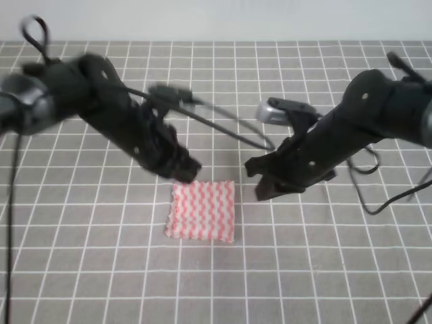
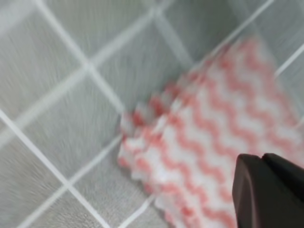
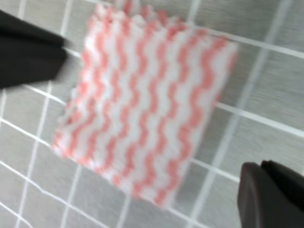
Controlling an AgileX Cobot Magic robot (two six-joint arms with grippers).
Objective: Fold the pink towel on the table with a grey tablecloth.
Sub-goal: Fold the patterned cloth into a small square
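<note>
Pink-and-white zigzag cloth towel (image 1: 202, 210) lies folded small on grey gridded desk (image 1: 324, 256) — both arms' jaws off it, state unclear — prob. just retreat next

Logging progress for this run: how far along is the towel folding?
The pink-and-white zigzag towel already lies as a compact, layered square on the grey gridded tablecloth. Nothing is in hand: the left gripper and right gripper are off it. Little seems left.
</note>
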